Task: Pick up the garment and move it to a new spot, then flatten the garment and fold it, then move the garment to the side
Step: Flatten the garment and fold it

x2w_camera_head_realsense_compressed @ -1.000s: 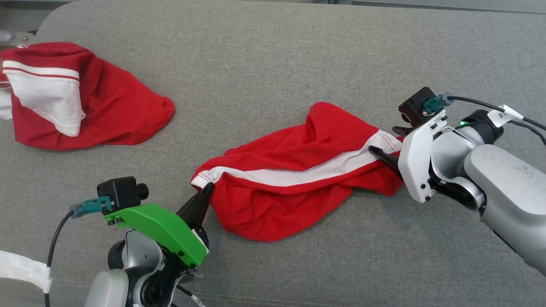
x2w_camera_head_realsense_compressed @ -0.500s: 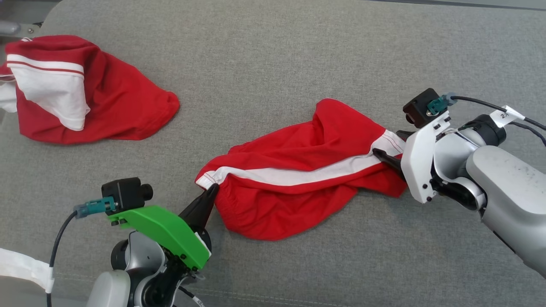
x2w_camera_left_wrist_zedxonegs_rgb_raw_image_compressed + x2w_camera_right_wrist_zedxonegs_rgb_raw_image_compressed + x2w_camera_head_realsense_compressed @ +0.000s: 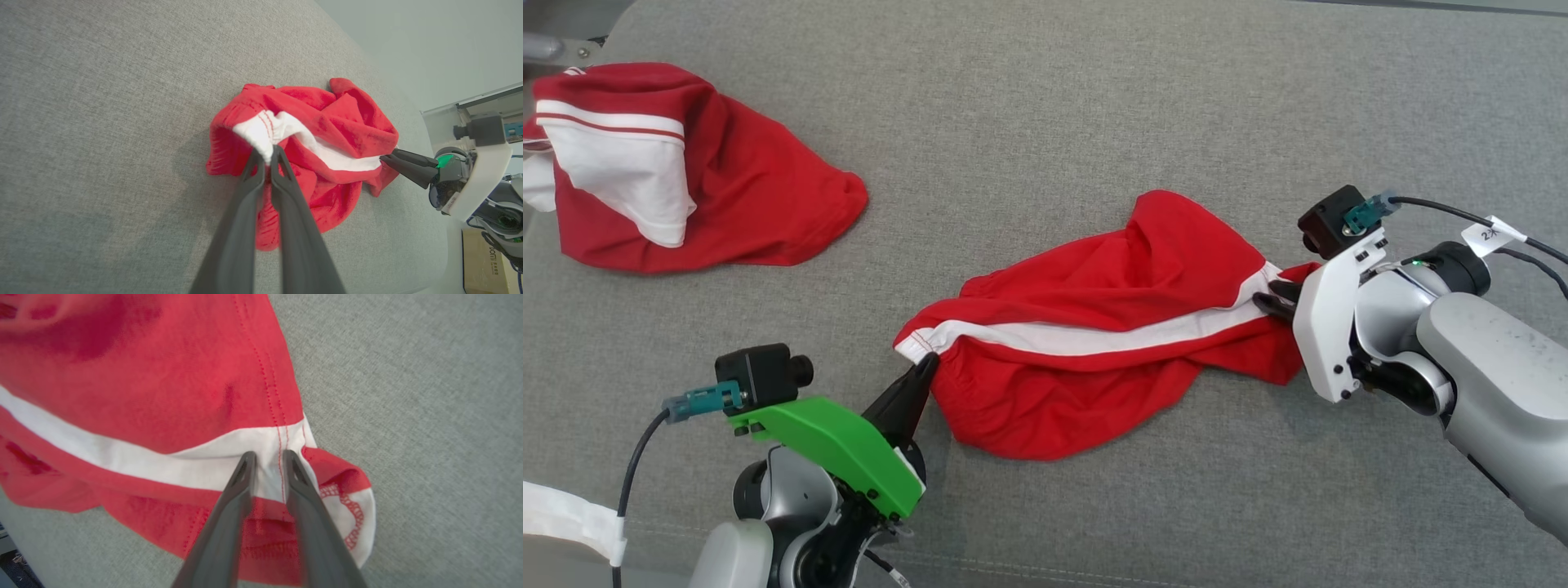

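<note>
The garment point(image 3: 1094, 359), red shorts with a white side stripe, lies crumpled and stretched between my two grippers on the grey cushion point(image 3: 1045, 106). My left gripper point(image 3: 925, 363) is shut on the white end of the stripe at the garment's left tip; the left wrist view shows that gripper point(image 3: 267, 153) pinching white cloth of the garment point(image 3: 327, 122). My right gripper point(image 3: 1270, 298) is at the garment's right hem. In the right wrist view its gripper point(image 3: 267, 455) has drawn in on the white stripe of the garment point(image 3: 143, 375), with cloth between the narrow jaws.
A second red and white garment point(image 3: 727, 204) lies bunched at the far left of the cushion. A white strap point(image 3: 564, 514) crosses the lower left corner. The cushion's right edge drops off beside a cardboard box point(image 3: 490, 261).
My right gripper's jaws have come together from wide open onto the garment's right hem, and the hem has bunched toward them. My left gripper keeps its hold.
</note>
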